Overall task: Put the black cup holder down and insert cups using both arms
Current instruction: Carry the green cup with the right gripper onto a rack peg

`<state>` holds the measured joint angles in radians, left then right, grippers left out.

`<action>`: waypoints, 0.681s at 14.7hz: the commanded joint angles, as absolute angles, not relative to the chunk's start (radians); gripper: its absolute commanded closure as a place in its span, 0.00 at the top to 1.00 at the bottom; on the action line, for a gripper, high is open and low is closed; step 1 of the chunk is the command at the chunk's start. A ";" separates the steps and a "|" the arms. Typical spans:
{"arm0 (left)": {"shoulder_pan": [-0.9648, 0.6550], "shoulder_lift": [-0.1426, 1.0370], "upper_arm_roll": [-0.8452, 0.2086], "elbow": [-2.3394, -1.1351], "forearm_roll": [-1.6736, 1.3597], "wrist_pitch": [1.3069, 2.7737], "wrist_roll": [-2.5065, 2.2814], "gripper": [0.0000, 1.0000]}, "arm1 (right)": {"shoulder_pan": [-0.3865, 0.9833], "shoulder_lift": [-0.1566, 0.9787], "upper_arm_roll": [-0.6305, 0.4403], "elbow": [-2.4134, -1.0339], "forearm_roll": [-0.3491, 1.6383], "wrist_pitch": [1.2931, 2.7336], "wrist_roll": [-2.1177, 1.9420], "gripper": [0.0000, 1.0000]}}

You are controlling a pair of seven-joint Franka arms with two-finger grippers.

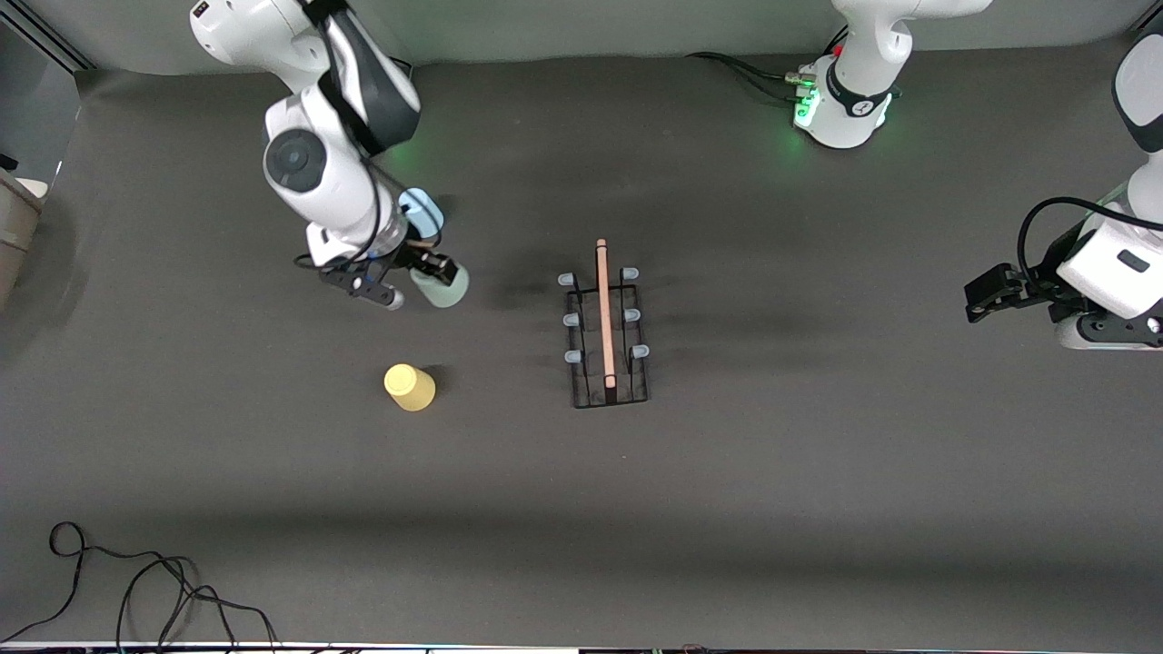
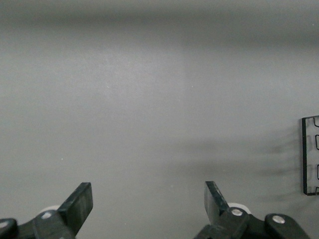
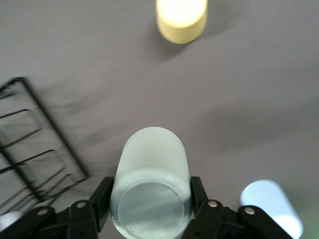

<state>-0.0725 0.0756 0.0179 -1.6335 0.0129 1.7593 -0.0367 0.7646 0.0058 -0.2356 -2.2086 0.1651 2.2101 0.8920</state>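
Clamped in the right gripper (image 1: 434, 269), fingers (image 3: 102, 196) pressed to either side: the pale mint green cup (image 3: 151, 186), mouth down and held above the grey table (image 1: 818, 472) toward the right arm's end. Seen in the right wrist view as a round base flanked by two black pads. Just beside that gripper, partly hidden under the right arm (image 1: 318, 173): the light blue cup (image 1: 421, 211), standing on the tabletop. Nearer the front camera, well apart from both: the yellow cup (image 1: 410, 387), mouth down on the table, nothing visible in it.

At the table's middle: the black cup holder (image 1: 606, 336), upright, wooden rod handle (image 1: 603, 313) running along its top, six pale capped prongs (image 1: 566, 279) in two rows of three, every prong bare, no cup on the rack.

Waiting at the opposite end: the left gripper (image 1: 986, 300), fingers (image 2: 79, 201) spread wide apart over bare table, holding nothing, with only a corner of the rack showing at the edge of its wrist view.
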 commanded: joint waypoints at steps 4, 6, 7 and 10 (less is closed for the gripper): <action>-0.060 0.041 0.021 -1.672 -0.034 1.784 -0.025 1.00 | 0.897 0.095 -0.241 -2.040 0.186 2.181 1.146 0.20; -0.058 0.044 0.021 -1.669 -0.034 1.796 -0.026 1.00 | 0.934 0.149 -0.241 -1.978 0.186 2.183 1.221 0.20; -0.058 0.044 0.021 -1.670 -0.034 1.798 -0.025 1.00 | 0.962 0.193 -0.241 -1.930 0.186 2.183 1.261 0.20; -0.058 0.046 0.021 -1.670 -0.034 1.798 -0.025 1.00 | 0.999 0.311 -0.242 -1.820 0.186 2.183 1.334 0.20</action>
<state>-0.0635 0.0755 0.0220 -1.6397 -0.0186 1.7811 -0.0366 0.9714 0.1987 -0.2299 -1.9381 0.1663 2.2005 1.2829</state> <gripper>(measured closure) 0.000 0.330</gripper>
